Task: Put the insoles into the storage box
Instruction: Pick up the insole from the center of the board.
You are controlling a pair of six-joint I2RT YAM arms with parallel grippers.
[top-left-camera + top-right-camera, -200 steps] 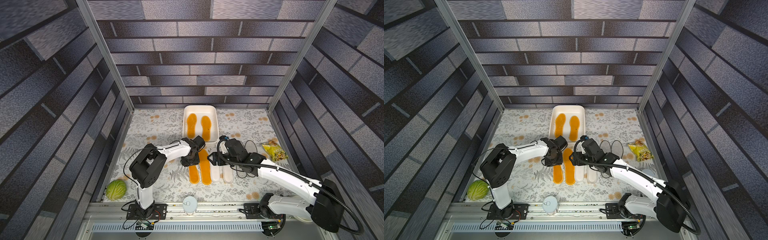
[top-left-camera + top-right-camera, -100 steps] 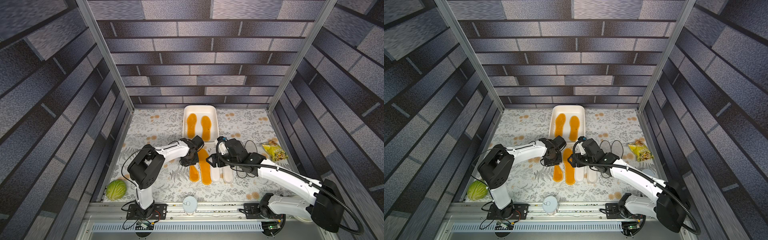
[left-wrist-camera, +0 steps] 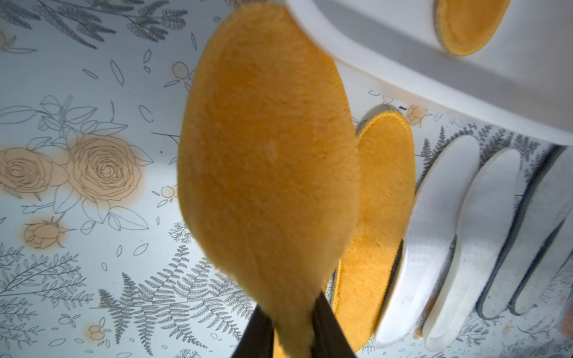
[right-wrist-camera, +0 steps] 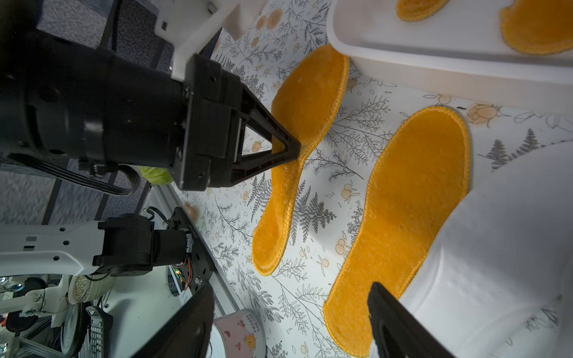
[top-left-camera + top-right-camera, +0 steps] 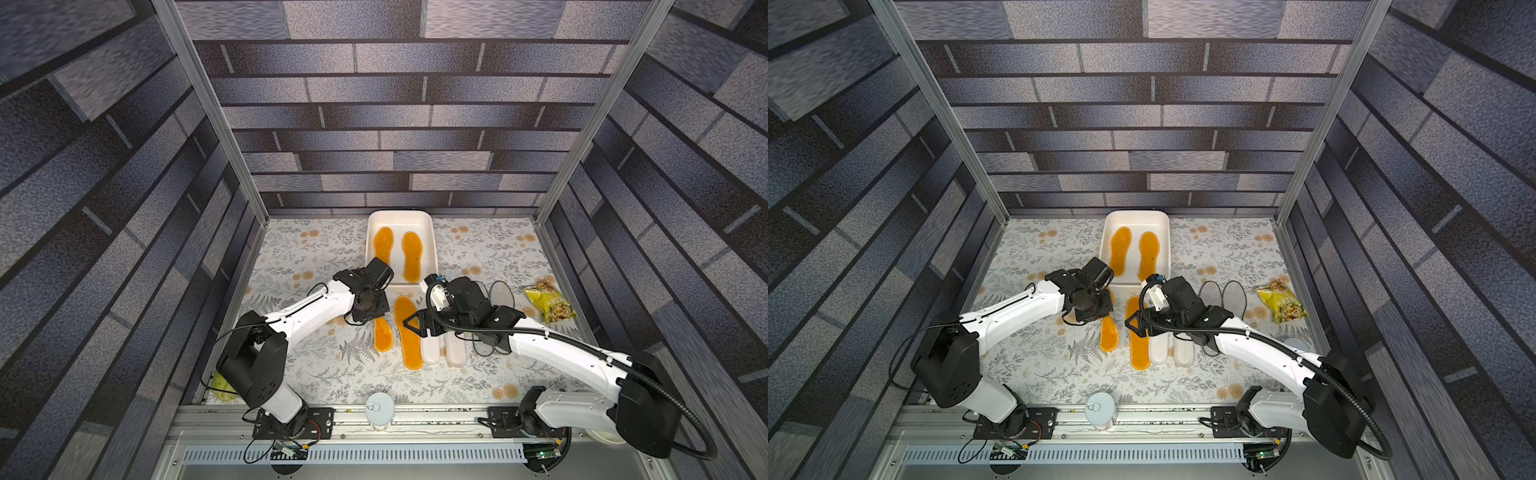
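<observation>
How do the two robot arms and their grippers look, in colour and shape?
The left arm and right arm have white links and black joint housings. A ribbed black hose runs along the right one. The left gripper and right gripper are black, with triangular open-frame fingers.

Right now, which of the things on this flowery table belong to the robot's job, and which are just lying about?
Belongs: storage box; two orange insoles inside it; orange insole pinched by the left gripper; another orange insole beside it; two white insoles; grey insoles.
Lying about: snack bag; green leafy ball; round tin.
</observation>
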